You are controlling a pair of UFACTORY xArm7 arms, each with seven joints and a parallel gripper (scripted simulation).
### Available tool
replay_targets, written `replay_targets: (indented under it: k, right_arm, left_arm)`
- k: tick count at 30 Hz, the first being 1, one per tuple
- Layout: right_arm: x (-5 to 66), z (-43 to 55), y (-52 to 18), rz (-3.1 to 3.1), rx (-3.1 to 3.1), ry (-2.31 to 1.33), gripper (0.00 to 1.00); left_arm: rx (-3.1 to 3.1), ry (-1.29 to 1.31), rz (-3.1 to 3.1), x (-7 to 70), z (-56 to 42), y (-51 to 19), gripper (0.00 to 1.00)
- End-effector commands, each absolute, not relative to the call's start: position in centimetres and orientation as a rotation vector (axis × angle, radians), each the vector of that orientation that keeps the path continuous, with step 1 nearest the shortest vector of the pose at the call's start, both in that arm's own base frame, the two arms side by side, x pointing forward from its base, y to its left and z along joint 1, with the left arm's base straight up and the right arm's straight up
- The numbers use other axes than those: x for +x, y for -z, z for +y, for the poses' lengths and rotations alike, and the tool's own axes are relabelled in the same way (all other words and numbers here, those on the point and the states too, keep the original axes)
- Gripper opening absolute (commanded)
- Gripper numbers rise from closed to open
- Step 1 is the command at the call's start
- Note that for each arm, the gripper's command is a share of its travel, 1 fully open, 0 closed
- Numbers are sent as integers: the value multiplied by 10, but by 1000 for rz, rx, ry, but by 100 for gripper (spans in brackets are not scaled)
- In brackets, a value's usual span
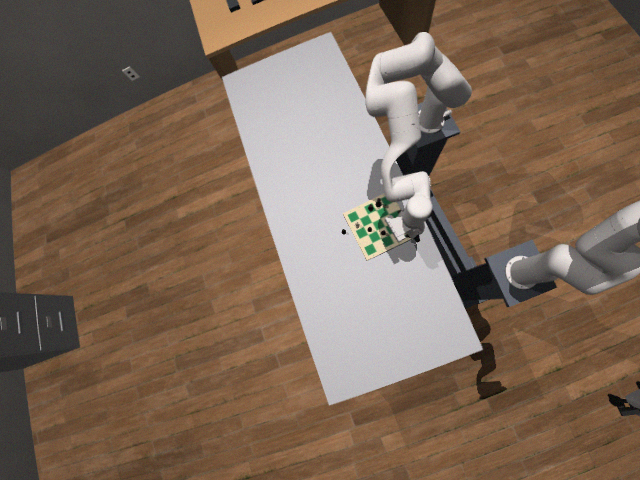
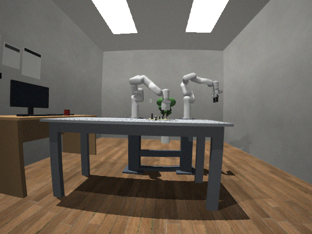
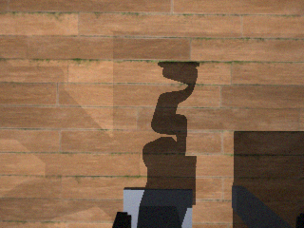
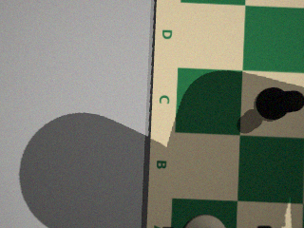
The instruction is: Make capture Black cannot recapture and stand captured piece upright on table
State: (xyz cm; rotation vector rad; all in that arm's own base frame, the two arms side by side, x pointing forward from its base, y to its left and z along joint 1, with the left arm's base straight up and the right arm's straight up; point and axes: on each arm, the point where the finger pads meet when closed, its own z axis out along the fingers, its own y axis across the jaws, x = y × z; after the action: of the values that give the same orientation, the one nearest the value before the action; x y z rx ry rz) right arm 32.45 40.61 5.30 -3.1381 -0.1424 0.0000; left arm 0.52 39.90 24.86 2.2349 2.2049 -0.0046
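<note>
The green and cream board (image 1: pixel 367 255) (image 4: pixel 162 62) lies on the table. My right gripper (image 2: pixel 165 114) (image 4: pixel 214 226) is part open, with its fingers around the upper part of a pale piece (image 2: pixel 165 116) (image 4: pixel 205 222) on the row A edge square; contact cannot be told. A black piece (image 4: pixel 273 103) stands on a light row C square. The top view shows black pieces (image 1: pixel 370 207) (image 1: pixel 369 229) (image 1: pixel 383 233) and a pale piece (image 1: pixel 357 225) on the board. A black piece (image 1: pixel 343 231) (image 2: pixel 156 119) stands off the board. My left gripper (image 2: pixel 215 99) (image 3: pixel 211 220) is open and empty, away from the table.
A taller black piece (image 1: pixel 378 203) (image 2: pixel 151 116) stands near a board edge. The right arm (image 1: pixel 408 193) and its hand cover part of the board in the top view. The table (image 1: pixel 310 129) extends well beyond the board on both long ends. The left arm (image 1: pixel 594 263) is clear of the board.
</note>
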Motion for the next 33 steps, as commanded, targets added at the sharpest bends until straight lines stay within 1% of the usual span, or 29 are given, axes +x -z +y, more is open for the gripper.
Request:
replay_targets:
  k: [1, 15, 16, 33]
  right_arm:
    - [325, 407, -55, -143, -3135, 4, 43]
    - [325, 407, -55, -143, -3135, 4, 43]
    - [325, 407, -55, -143, -3135, 4, 0]
    - [325, 407, -55, -143, -3135, 4, 0]
  left_arm:
    - [2236, 0, 2206, 5, 400, -250, 100]
    - [2236, 0, 2206, 5, 400, -250, 100]
    - [2236, 0, 2206, 5, 400, -250, 100]
    - [2236, 0, 2206, 5, 400, -250, 100]
